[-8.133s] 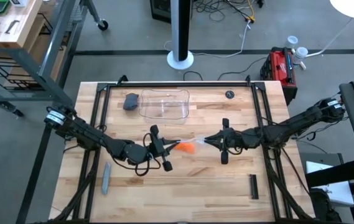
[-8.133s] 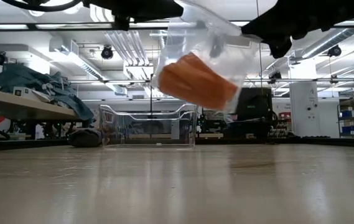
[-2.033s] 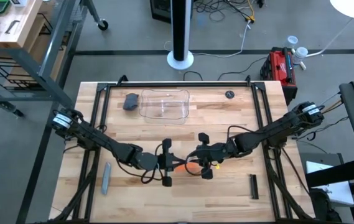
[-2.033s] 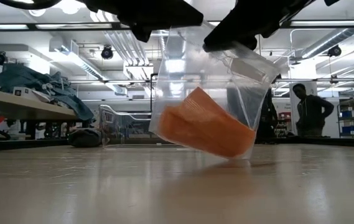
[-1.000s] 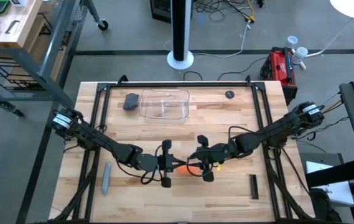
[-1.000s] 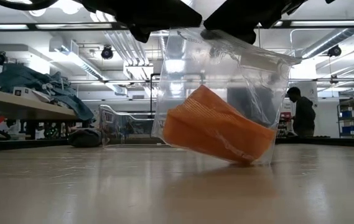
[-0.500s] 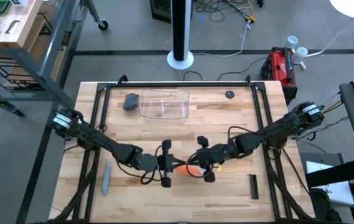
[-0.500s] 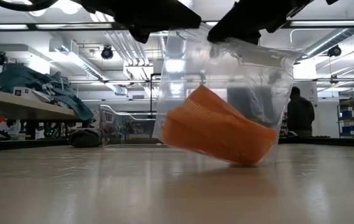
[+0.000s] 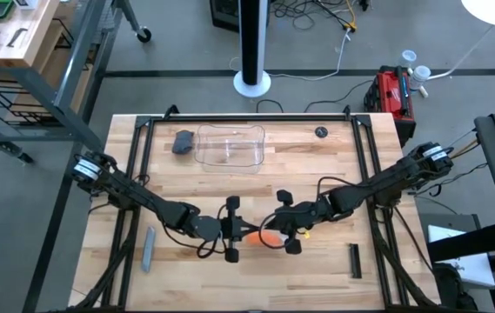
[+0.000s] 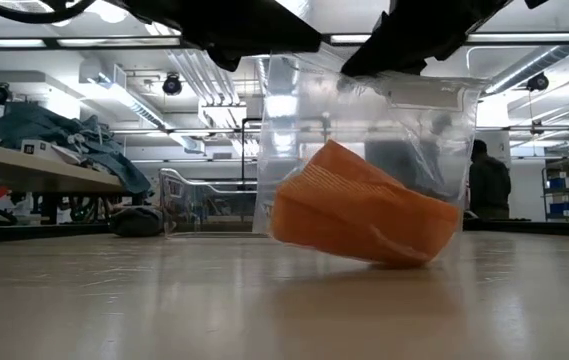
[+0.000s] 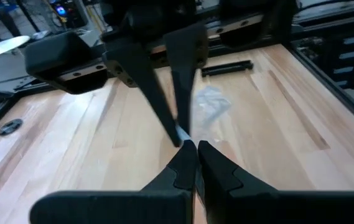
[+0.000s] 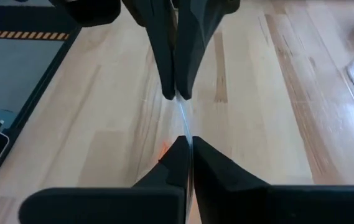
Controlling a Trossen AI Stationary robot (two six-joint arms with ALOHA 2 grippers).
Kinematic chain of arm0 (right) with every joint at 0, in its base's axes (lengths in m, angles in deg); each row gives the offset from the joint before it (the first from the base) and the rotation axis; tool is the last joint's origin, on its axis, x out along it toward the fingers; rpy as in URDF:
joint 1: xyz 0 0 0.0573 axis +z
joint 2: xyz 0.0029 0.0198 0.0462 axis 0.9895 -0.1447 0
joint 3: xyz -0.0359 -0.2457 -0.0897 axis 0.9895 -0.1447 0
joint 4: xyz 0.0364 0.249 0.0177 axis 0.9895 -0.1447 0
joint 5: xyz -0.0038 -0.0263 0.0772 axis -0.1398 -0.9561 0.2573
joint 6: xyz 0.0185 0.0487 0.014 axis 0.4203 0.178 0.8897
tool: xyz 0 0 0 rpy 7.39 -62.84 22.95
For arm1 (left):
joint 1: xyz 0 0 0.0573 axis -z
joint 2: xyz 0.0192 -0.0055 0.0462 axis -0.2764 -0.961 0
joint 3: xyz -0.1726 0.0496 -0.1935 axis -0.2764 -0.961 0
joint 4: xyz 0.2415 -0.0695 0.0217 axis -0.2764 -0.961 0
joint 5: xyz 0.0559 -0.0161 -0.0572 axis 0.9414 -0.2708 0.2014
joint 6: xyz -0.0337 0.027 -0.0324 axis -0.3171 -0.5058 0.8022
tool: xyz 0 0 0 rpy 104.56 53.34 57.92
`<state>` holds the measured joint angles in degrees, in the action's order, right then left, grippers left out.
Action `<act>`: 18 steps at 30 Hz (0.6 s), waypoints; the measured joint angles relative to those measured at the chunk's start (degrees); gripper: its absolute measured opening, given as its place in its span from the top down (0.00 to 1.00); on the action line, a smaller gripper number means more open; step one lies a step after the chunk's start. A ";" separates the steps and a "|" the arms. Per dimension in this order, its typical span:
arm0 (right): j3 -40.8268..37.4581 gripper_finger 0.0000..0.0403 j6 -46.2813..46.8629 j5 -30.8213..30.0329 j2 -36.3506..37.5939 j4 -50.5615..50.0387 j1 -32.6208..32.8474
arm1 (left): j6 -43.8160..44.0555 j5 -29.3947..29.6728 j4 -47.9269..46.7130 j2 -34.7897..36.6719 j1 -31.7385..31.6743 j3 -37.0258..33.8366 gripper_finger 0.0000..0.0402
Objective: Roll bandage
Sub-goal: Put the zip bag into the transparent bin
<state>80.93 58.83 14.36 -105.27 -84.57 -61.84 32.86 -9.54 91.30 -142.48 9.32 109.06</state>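
The orange bandage (image 10: 364, 215) lies folded in the bottom of a clear plastic bag (image 10: 364, 110), which hangs at mid-table between my two grippers. In the high view a bit of the orange bandage (image 9: 260, 236) shows between them. My left gripper (image 9: 249, 231) comes from the table's left and my right gripper (image 9: 270, 231) from the right, tips almost meeting, each shut on the bag's top. Whether the bag's bottom touches the table or hangs just above it, I cannot tell. My left gripper pinches the bag's top edge (image 11: 185, 134) between its two fingertips, coming in nearly level from the table's left. The bag hangs below the fingers. My right gripper pinches the same top edge (image 12: 183, 121) between its fingertips, slanting down from the table's right, tip to tip with the left gripper. The bag hangs upright below, and the bandage sits tilted in its bottom.
A clear plastic bin (image 9: 228, 146) and a dark grey lump (image 9: 183, 141) stand at the far side. A grey stick (image 9: 148, 249) lies near left, a black bar (image 9: 354, 259) near right. A person (image 10: 489, 190) stands in the room behind.
The bag with the bandage has shifted slightly toward the table's right and hangs squarer, its top edge more level than a second ago. Both arms have kept their places.
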 joint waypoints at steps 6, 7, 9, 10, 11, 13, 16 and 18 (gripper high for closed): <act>-0.11 0.92 1.05 0.09 0.00 -1.25 0.02 | -0.02 -0.94 -0.19 0.15 0.51 0.00 1.00; -0.11 0.90 1.45 0.09 0.00 -1.25 0.02 | -0.02 -0.90 -0.14 0.22 0.68 0.00 1.00; -0.11 0.88 1.55 0.18 0.00 -1.56 0.02 | -0.01 -0.92 -0.15 0.36 0.95 0.00 1.00; -0.11 0.88 1.69 0.88 0.00 -1.89 0.02 | 0.03 -0.90 -0.14 0.43 1.04 0.00 1.00; -0.11 0.90 1.83 1.74 0.00 -2.07 0.02 | 0.04 -0.90 -0.12 0.48 1.14 0.00 1.00; -0.11 0.96 1.51 1.58 0.00 -2.03 0.04 | 0.08 -0.82 -0.16 0.55 1.22 0.00 1.00; -0.11 0.97 1.43 1.14 0.07 -2.03 0.17 | 0.51 -0.56 -1.11 0.67 1.24 0.00 1.00; -0.12 0.94 2.17 1.21 0.11 -2.30 0.17 | 1.49 -0.53 -2.07 0.82 1.25 0.00 1.00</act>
<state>80.81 61.00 15.57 -105.16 -86.87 -61.67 34.35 -10.07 89.23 -141.66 10.56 109.06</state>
